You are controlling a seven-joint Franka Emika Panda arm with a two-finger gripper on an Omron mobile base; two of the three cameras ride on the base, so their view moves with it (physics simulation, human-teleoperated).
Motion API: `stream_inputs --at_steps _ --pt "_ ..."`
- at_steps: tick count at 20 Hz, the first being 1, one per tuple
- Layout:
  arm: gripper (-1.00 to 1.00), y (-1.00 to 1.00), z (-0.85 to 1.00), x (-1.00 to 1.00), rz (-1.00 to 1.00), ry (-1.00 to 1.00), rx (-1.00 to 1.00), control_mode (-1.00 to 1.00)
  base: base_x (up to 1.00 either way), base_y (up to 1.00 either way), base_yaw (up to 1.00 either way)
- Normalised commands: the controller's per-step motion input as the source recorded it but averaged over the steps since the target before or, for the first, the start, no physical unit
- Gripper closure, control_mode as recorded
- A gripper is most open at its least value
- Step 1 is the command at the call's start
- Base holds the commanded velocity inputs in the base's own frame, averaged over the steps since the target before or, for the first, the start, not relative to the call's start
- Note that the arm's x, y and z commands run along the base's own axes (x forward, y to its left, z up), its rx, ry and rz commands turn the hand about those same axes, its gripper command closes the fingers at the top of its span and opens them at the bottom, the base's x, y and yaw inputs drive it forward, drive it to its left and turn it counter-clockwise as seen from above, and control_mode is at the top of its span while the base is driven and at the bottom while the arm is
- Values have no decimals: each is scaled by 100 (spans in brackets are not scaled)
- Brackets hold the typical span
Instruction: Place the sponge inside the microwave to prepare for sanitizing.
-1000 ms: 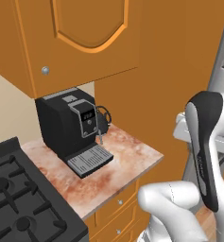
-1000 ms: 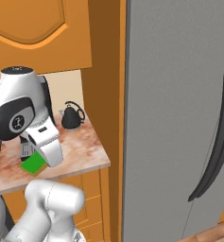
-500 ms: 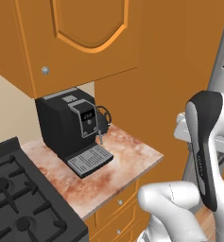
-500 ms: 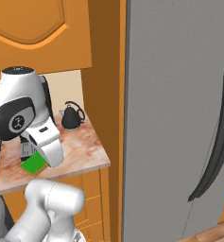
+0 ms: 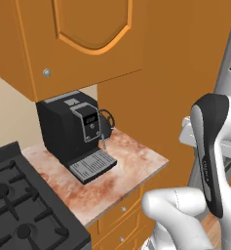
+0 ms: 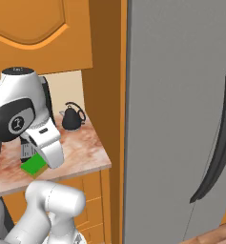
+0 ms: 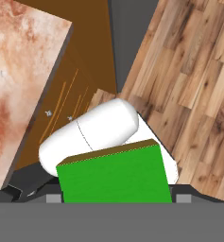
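The bright green sponge [image 7: 114, 174] fills the lower middle of the hand view, close to the camera and covering the fingertips. In the right base view the sponge [image 6: 34, 165] hangs under the hand at the counter's front edge, and my gripper [image 6: 31, 156] is shut on it. Below the sponge in the hand view lie my own white arm, the orange cabinet front and the wood floor. The microwave is out of view.
A black coffee machine [image 5: 70, 129] stands on the marble counter [image 5: 134, 156], with a black kettle [image 6: 72, 116] behind it. A black stove [image 5: 19, 210] adjoins on the left. A tall grey fridge door [image 6: 176, 95] with a dark handle [image 6: 220, 143] stands right. Orange wall cabinets [image 5: 78, 34] hang overhead.
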Motion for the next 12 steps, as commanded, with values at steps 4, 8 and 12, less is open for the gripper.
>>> stream_inputs --at_steps 4,8,12 --pt "100 0 0 0 0 0 0 100 -33 -22 -10" --pt "100 0 0 0 0 0 0 100 -51 -40 -22" --pt "100 0 0 0 0 0 0 100 -51 -57 -32"
